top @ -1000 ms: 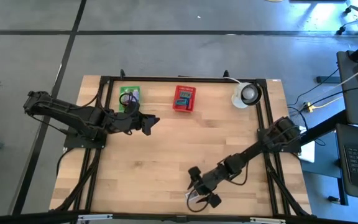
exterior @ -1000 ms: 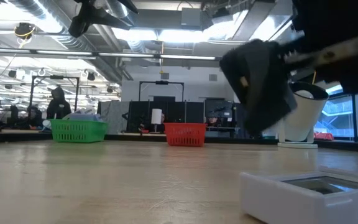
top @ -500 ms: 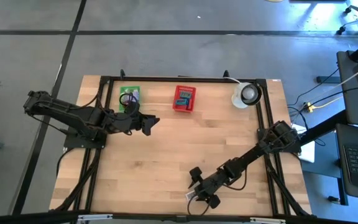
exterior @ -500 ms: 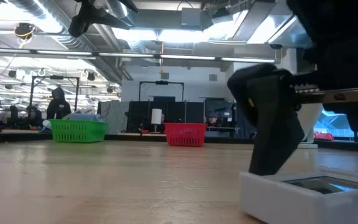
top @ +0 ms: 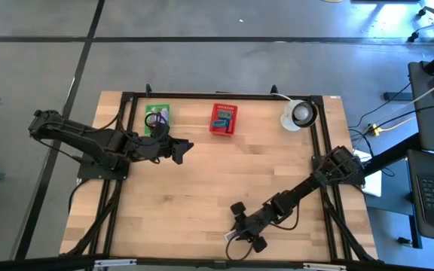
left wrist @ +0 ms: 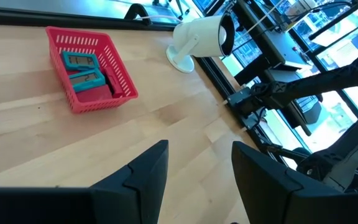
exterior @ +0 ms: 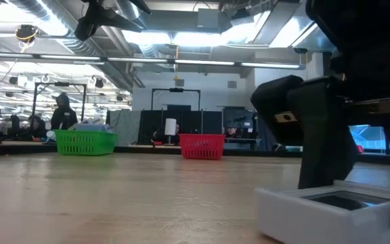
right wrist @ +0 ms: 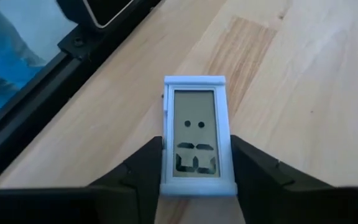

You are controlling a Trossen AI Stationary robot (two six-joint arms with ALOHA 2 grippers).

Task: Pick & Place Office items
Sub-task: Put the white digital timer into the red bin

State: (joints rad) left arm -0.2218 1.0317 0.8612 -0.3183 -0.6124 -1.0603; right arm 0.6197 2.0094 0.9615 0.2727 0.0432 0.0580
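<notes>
The right gripper [right wrist: 194,163] is down at the near edge of the table [top: 202,188], at the end of an arm stretched in from the right side, and its two dark fingers [right wrist: 143,163] stand on either side of a white flat rectangular piece with a small grey display [right wrist: 194,140]. In the right wrist view the piece lies lengthwise between the jaws, its long sides flush against the inner faces of both fingers, so the jaws are closed onto it; the far end of the piece sticks out beyond the fingertips. It lies flat on the wood, close to the black frame rail [right wrist: 73,68] that runs along the table edge. The low view shows the same white piece [exterior: 330,207] resting on the tabletop with the dark gripper body directly above it. The left gripper [left wrist: 194,168] hangs above the table on the left side, near the green basket [top: 157,117], with its jaws a moderate gap apart and nothing between them. Ahead of it stands the red basket [left wrist: 114,74], which holds two teal pieces [left wrist: 79,61] and a red one [left wrist: 93,93], and beyond that a white cup-like thing [left wrist: 201,40] at the far right corner of the table.
</notes>
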